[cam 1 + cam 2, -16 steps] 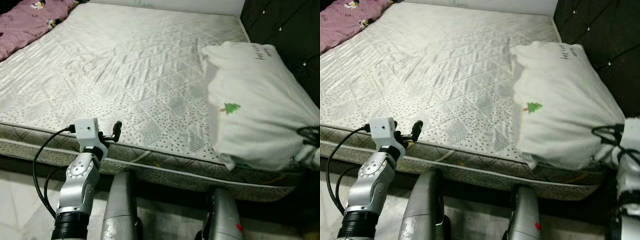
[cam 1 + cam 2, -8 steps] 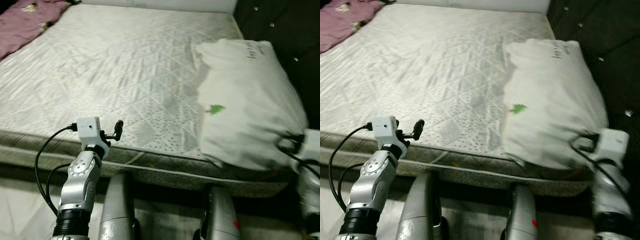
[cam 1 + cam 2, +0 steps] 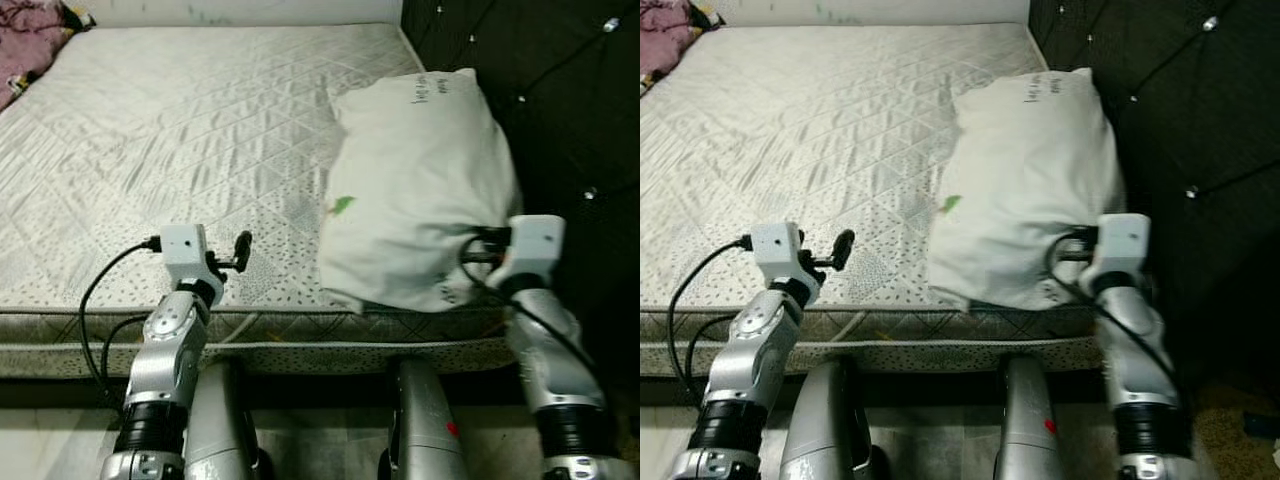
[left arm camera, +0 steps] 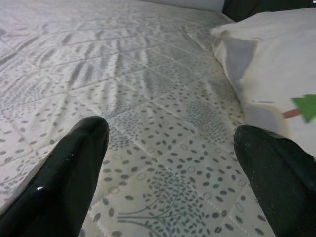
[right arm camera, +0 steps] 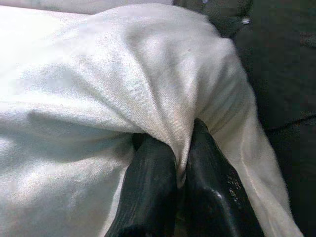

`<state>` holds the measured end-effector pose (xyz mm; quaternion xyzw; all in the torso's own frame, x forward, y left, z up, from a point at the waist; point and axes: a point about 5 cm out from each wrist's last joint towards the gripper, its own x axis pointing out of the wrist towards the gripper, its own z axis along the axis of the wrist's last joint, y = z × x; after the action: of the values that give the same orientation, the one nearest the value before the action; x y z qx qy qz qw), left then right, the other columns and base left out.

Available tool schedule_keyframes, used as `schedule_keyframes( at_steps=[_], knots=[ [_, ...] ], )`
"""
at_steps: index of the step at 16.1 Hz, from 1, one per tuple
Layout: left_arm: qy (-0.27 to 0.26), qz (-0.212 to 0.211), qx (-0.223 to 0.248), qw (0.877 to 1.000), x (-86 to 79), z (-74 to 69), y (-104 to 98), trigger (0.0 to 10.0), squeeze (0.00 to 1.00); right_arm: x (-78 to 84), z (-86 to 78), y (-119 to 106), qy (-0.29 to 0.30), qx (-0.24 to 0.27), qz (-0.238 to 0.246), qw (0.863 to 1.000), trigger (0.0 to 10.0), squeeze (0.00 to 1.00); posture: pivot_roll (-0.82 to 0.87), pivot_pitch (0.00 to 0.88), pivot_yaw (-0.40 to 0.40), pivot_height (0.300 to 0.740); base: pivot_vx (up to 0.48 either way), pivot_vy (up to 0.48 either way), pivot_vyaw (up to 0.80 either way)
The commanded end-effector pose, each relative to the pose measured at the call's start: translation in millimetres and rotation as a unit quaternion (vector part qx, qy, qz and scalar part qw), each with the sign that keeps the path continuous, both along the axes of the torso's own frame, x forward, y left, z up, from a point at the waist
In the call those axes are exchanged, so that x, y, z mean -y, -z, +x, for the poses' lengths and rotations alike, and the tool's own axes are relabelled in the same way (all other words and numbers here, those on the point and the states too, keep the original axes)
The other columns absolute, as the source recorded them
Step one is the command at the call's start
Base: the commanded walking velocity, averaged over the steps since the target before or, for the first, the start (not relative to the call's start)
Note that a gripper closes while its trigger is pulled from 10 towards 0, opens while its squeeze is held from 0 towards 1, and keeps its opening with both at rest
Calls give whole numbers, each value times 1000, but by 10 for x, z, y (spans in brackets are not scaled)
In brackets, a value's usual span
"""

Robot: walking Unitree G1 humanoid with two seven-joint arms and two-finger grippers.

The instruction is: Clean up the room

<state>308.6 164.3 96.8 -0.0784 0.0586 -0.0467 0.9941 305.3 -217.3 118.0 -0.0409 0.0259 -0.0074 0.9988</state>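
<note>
Our right gripper (image 5: 180, 180) has its jaws pinched on a fold of the white pillow (image 3: 415, 190), which lies on the bed (image 3: 180, 130) beside the dark headboard (image 3: 560, 110). Our left gripper (image 4: 173, 163) hovers, jaws spread, over the mattress edge.

a bare quilted white mattress (image 3: 190, 130) with a speckled grey pattern fills the bed. a dark tufted upholstered headboard (image 3: 560, 110) with shiny buttons rises at its right. crumpled pink patterned bedding (image 3: 25, 40) lies at the far left corner. pale tiled floor (image 3: 50, 440) shows below.
</note>
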Motion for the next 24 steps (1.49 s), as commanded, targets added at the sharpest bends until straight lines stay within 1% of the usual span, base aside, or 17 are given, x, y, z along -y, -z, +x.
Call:
schedule_keyframes(
  at_steps=[1, 2, 3, 4, 6, 7, 8, 9, 10, 11, 13, 15, 17, 19, 21, 22, 24],
  knots=[
    [2, 9, 9, 1000, -31, 42, -42, 10000, 0, -187, 17, -32, -31, 0, 8, 999, 10000, 0, -39, 0, 64, 554, 0, 0, 0],
    [2, 10, 12, 1000, -34, 60, -52, 10000, 0, -214, 15, 2, -30, -9, 15, 999, 10000, 0, -39, 0, 63, 563, 0, 0, 0],
    [1, 9, 15, 1000, -33, 81, -63, 10000, 0, -253, 30, 10, -26, -2, 15, 1000, 10000, 0, -37, 0, 61, 578, 0, 0, 0],
    [1, 9, 17, 1000, -30, 91, -72, 10000, 0, -289, 38, 26, -20, -5, 29, 999, 10000, 0, -33, 0, 57, 587, 0, 0, 0],
    [-4, 8, 24, 1000, -31, 108, -90, 10000, 0, -379, 39, 62, -15, -4, 35, 999, 10000, 0, -25, 0, 53, 606, 0, 0, 0],
    [-5, 7, 25, 1000, -33, 113, -92, 10000, 0, -397, 42, 78, -15, -9, 40, 999, 10000, 0, -26, 0, 53, 606, 0, 0, 0],
    [-9, 8, 25, 1000, -56, 111, -81, 10000, 0, -423, 89, 119, -14, -16, 45, 999, 10000, 0, -21, 0, 51, 606, 0, 0, 0],
    [-10, 9, 26, 1000, -64, 109, -76, 10000, 0, -418, 143, 119, -13, -20, 35, 999, 10000, 0, -21, 0, 50, 606, 0, 0, 0],
    [-10, 10, 27, 1000, -71, 106, -76, 10000, 0, -416, 205, 71, -22, -12, 29, 999, 10000, 0, -20, 0, 45, 606, 0, 0, 0],
    [-12, 11, 26, 1000, -80, 103, -70, 10000, 0, -365, 279, -17, -16, 3, 20, 1000, 10000, 0, -17, 0, 40, 606, 0, 0, 0],
    [-16, 9, 28, 999, -82, 95, -70, 10000, 0, -208, 391, -160, 9, 23, 4, 1000, 10000, 0, -12, 0, 33, 606, 0, 0, 0],
    [-18, 7, 27, 999, -79, 67, -44, 10000, 0, -12, 486, -294, 39, 41, -8, 998, 10000, 0, -9, 0, 29, 606, 0, 0, 0],
    [-20, 6, 25, 999, -80, 48, -33, 10000, 0, 115, 530, -360, 60, 48, -17, 997, 10000, 0, -5, 0, 27, 606, 0, 0, 0],
    [-21, 7, 24, 999, -89, 47, -31, 10000, 0, 249, 533, -357, 90, 42, -29, 995, 10000, 0, -3, 0, 26, 606, 0, 0, 0],
    [-23, 9, 23, 999, -109, 41, -32, 10000, 0, 491, 494, -304, 146, 22, -40, 988, 10000, 0, -4, 0, 31, 606, 0, 0, 0],
    [-22, 10, 23, 999, -112, 41, -33, 10000, 0, 646, 445, -265, 180, 5, -52, 982, 10000, 0, -3, 0, 31, 606, 0, 0, 0],
    [-23, 11, 22, 999, -120, 40, -33, 10000, 0, 883, 343, -202, 230, -16, -62, 971, 10000, 0, -2, 0, 34, 606, 0, 0, 0]
  ],
)
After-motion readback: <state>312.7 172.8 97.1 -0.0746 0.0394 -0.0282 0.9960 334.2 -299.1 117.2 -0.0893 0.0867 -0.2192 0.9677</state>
